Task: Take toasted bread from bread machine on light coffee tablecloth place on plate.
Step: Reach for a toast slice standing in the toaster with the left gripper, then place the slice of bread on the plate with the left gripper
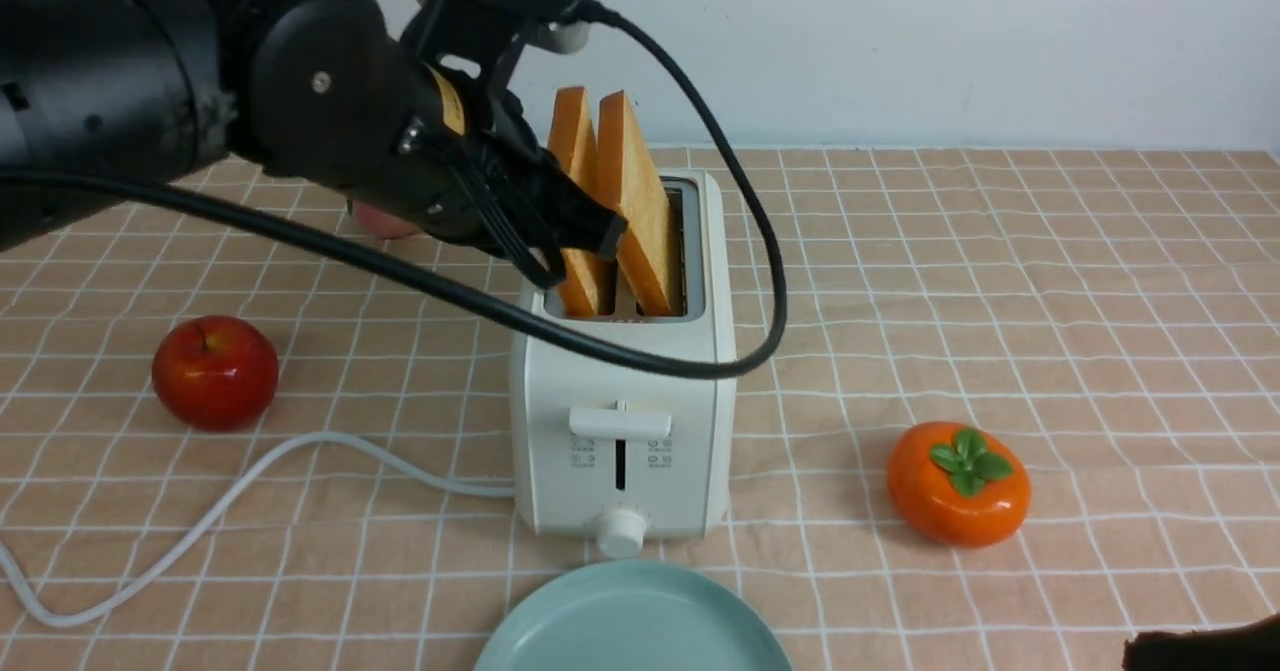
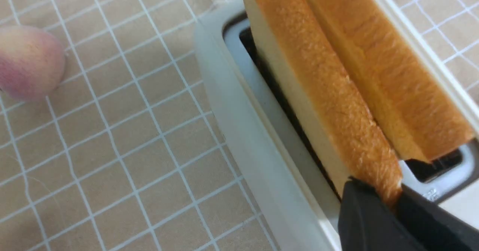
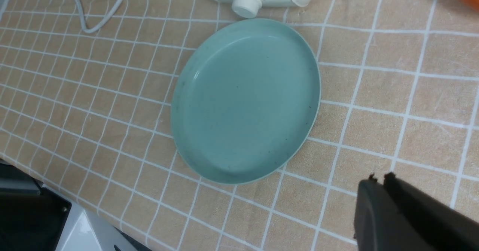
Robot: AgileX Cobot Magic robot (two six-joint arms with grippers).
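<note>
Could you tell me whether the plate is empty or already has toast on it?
Empty: the right wrist view shows the whole plate bare, and both toast slices stand in the toaster.

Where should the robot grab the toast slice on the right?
I'd pinch the right slice near its top, coming from above. It sticks up out of the toaster, and its flat faces suit one finger each, though the left slice leans close.
</note>
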